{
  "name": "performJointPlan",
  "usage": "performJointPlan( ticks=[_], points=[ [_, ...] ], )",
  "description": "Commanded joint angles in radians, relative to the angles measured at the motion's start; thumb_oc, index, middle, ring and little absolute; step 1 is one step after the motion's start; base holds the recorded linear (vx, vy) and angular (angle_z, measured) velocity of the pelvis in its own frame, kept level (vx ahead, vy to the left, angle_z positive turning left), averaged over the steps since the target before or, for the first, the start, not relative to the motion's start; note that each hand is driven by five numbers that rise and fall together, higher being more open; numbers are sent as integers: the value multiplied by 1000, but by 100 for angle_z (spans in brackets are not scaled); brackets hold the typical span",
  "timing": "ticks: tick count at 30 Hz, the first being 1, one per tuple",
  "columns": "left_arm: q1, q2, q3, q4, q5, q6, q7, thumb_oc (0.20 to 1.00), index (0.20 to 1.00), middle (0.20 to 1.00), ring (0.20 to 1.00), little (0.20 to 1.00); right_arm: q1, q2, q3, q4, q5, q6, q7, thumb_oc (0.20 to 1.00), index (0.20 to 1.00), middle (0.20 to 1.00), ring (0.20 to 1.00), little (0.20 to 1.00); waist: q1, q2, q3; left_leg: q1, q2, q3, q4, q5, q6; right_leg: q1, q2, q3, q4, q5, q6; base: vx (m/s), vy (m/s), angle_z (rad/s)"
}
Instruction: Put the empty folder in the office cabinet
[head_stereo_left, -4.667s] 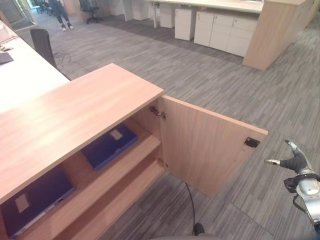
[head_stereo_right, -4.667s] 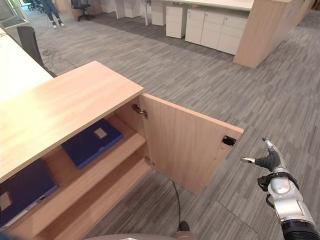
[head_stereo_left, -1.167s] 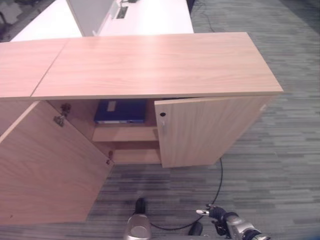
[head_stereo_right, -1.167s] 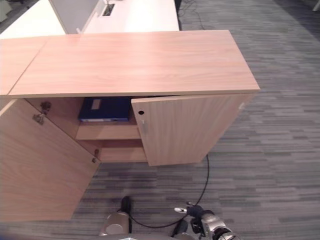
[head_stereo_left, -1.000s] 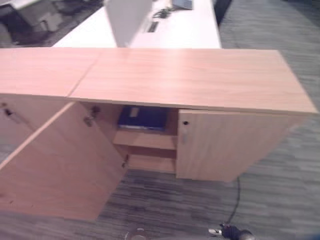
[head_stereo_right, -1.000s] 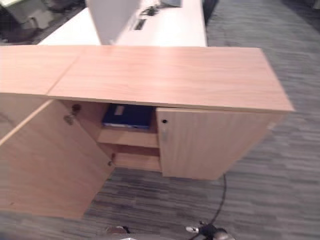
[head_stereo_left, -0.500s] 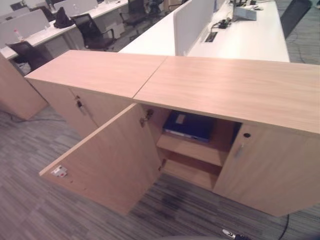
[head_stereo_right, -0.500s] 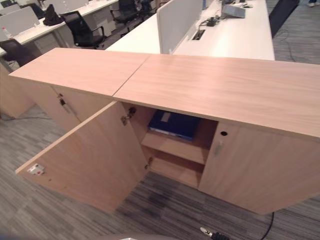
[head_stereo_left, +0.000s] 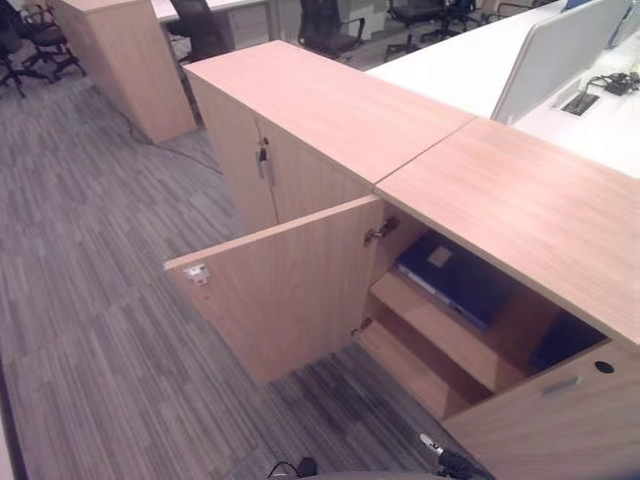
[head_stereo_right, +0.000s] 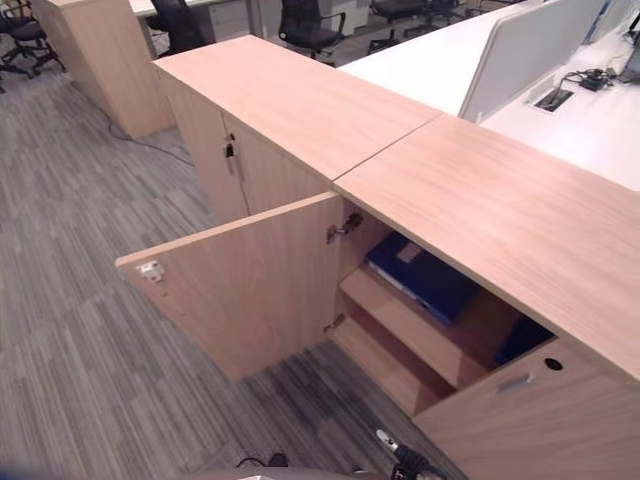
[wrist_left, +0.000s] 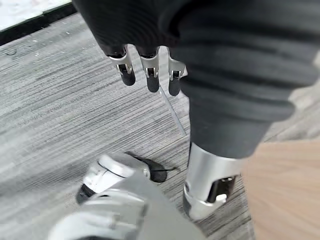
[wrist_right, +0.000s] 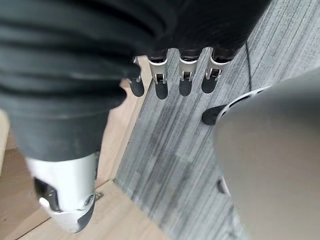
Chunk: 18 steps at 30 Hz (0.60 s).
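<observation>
Fingers (wrist_left: 148, 75) of the left hand (wrist_left: 150, 30) are hanging straight and empty, the cabinet (head_stereo_left: 330, 110) door (head_stereo_left: 285, 285) is standing open at 9 o'clock, the blue folder (head_stereo_left: 450, 275) is lying on the upper shelf (head_stereo_left: 440, 330), and the right hand (wrist_right: 190, 30) is hanging open at 5 o'clock.

1. Grey striped carpet floor (head_stereo_left: 90, 330) throughout.
2. Closed light-wood side cabinet (head_stereo_left: 290, 120), key in its door.
3. White office desks (head_stereo_right: 420, 60) behind, with a white divider panel (head_stereo_right: 525, 45).
4. Black office chairs (head_stereo_left: 325, 25) at the far end.
5. Tall light-wood unit (head_stereo_left: 125, 60) far left.
</observation>
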<state>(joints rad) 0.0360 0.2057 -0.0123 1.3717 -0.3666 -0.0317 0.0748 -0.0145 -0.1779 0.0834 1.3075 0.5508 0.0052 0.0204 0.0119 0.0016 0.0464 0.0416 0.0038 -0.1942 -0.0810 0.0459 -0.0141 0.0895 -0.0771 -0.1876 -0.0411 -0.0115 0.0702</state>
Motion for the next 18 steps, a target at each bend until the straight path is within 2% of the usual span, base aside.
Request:
performJointPlan(
  ticks=[1, 2, 3, 5, 7, 9, 10, 12, 15, 16, 17, 18],
  points=[
    [-70, 56, 48, 17, -47, -47, 57, 1000, 1000, 1000, 1000, 1000, -1, 18, -5, 32, 9, -31, -14, 1000, 1000, 1000, 1000, 1000, 14, -47, 17, -82, -10, 105, 108, -71, -41, -26, -11, -38, 44, -62, 9, -80, -207, 11],
    [-82, 61, 44, 6, -52, -54, 69, 1000, 1000, 1000, 1000, 1000, -3, 12, -12, 37, 11, -33, -20, 1000, 1000, 1000, 1000, 1000, 12, -56, 32, -122, 9, 142, 160, -69, -55, -24, -16, -56, 37, -60, 7, -138, -163, 30],
    [-92, 73, 51, -18, -61, -60, 80, 1000, 1000, 1000, 1000, 1000, -12, -1, -21, 39, 8, -34, -33, 1000, 1000, 1000, 1000, 1000, 3, -63, 42, -152, 44, 211, 195, -66, -61, -27, -20, -69, 32, -53, 7, -115, -62, 44],
    [-88, 93, 61, -45, -48, -70, 91, 1000, 1000, 1000, 1000, 1000, -23, -9, -26, 50, 8, -40, -47, 1000, 1000, 1000, 1000, 1000, 14, -69, 39, -149, 84, 249, 215, -79, -63, -19, -8, -58, 6, -39, 3, -25, -56, 51],
    [-86, 99, 65, -52, -43, -77, 96, 1000, 1000, 1000, 1000, 1000, -24, -11, -30, 56, 11, -41, -45, 1000, 1000, 1000, 1000, 1000, 19, -73, 35, -149, 99, 230, 217, -76, -71, -13, -4, -48, -7, -35, 4, 22, -33, 0],
    [-91, 122, 78, -101, -35, -100, 123, 1000, 1000, 1000, 1000, 1000, -5, -15, -33, 61, -5, -47, -41, 1000, 1000, 1000, 1000, 1000, 23, -74, 25, -125, 152, 175, 163, -45, -83, -11, 5, -38, -24, -37, 8, 23, -3, -22],
    [-90, 122, 78, -101, -35, -100, 123, 1000, 1000, 1000, 1000, 1000, -5, -15, -33, 61, -5, -47, -41, 1000, 1000, 1000, 1000, 1000, 24, -74, 25, -122, 153, 175, 159, -44, -83, -10, 6, -38, -24, -37, 8, 18, 18, -26],
    [-87, 165, 89, -184, 1, -116, 159, 1000, 1000, 1000, 1000, 1000, 21, -25, -63, 58, 3, -58, -44, 1000, 1000, 1000, 1000, 1000, 22, -63, 12, -104, 194, 140, 72, 5, -97, -9, 18, -39, -38, -46, 11, 11, 54, -11],
    [-83, 162, 95, -230, -3, -126, 166, 1000, 1000, 1000, 1000, 1000, 41, -26, -104, 59, 48, -68, -50, 1000, 1000, 1000, 1000, 1000, 15, -49, 1, -80, 215, 172, 25, 23, -107, -6, 25, -57, -46, -50, 14, 28, 114, 13],
    [-54, 574, 287, -180, -75, -74, -10, 1000, 1000, 1000, 1000, 1000, 56, -108, -176, 69, 96, -64, 11, 1000, 1000, 1000, 1000, 1000, 21, -5, -14, -51, 216, 179, -1, 15, -117, -7, 22, -51, -46, -48, 24, 55, 224, 17],
    [-20, 470, 253, -302, -58, -129, 66, 1000, 1000, 1000, 1000, 1000, 72, -78, -213, 81, 123, -59, 0, 1000, 1000, 1000, 1000, 1000, 22, -3, -15, -47, 204, 176, -3, 7, -122, -4, 10, -59, -46, -42, 31, 48, 229, 16],
    [-18, 467, 254, -306, -56, -127, 68, 1000, 1000, 1000, 1000, 1000, 73, -80, -214, 80, 123, -58, 0, 1000, 1000, 1000, 1000, 1000, 21, -2, -17, -50, 203, 175, -5, 11, -121, -7, 9, -60, -46, -40, 31, 43, 203, -7]
  ],
)
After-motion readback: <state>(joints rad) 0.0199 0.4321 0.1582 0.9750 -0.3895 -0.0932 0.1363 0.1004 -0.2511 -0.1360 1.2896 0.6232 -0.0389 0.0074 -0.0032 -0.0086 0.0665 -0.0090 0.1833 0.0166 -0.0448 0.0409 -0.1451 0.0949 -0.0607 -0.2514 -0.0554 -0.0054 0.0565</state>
